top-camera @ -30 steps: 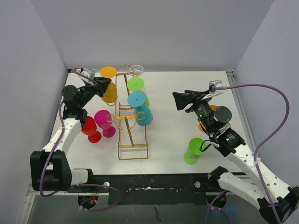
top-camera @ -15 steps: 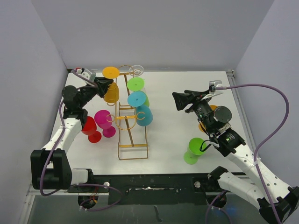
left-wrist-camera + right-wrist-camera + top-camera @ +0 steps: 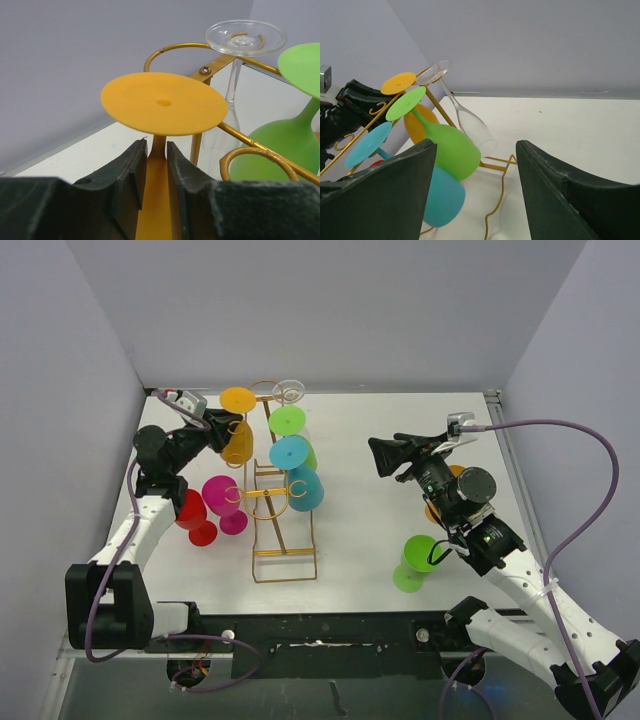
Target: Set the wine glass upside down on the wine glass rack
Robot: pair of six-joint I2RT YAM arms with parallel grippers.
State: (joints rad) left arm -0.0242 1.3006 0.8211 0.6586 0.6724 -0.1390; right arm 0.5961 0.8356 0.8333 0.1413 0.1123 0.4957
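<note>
Two hands: left hand (image 3: pixel 156 151) apparently pinches orange wine glass (image 3: pixel 163 103) stem; right hand (image 3: pixel 475 150) spread.

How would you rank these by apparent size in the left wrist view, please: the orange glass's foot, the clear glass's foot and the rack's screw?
1. orange glass's foot (nearest the camera, so its lead may be only nearness)
2. clear glass's foot
3. rack's screw, by far smallest

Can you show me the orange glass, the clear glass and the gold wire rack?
orange wine glass (image 3: pixel 162 103): left wrist view, on its flat round foot.
clear wine glass (image 3: pixel 245 37): left wrist view, on its round foot.
wine glass rack (image 3: pixel 216 63): left wrist view, on the flat gold bar beside the screw.
</note>
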